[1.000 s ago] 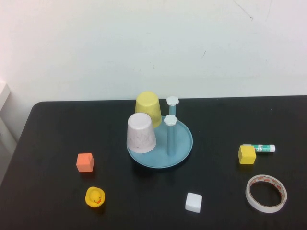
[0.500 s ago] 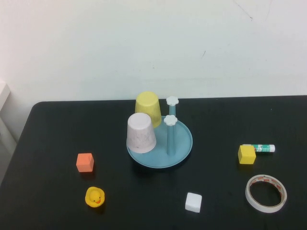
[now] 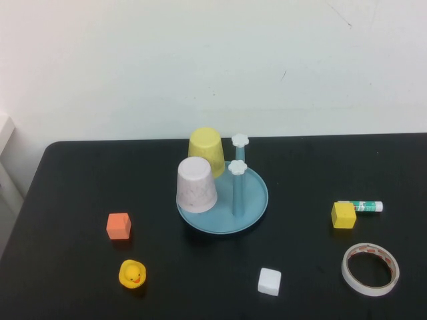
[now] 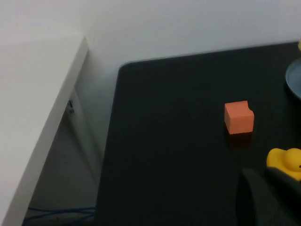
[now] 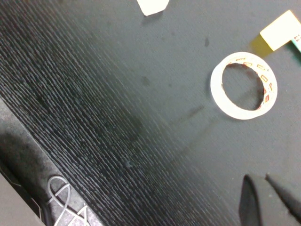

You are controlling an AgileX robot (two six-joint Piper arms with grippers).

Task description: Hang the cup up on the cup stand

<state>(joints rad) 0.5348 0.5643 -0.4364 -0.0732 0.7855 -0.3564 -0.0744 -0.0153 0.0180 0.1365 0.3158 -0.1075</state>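
The left gripper [image 4: 270, 197] hangs over the table's near-left part, the rubber duck [image 4: 287, 162] just beside its dark tip and the orange cube [image 4: 239, 117] a little beyond — the gripper is closed. Well away from both grippers, the cup [image 3: 196, 185] sits upside down on the cup stand [image 3: 253, 207], next to the yellow cup [image 3: 206, 151]. The right gripper [image 5: 268, 195] hovers near the tape ring [image 5: 243, 84], its tips close together with a thin gap.

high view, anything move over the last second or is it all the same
Nothing visibly changed. The cup sits upside down on the cup stand beside the yellow cup. The left gripper and right gripper appear only in their own wrist views.
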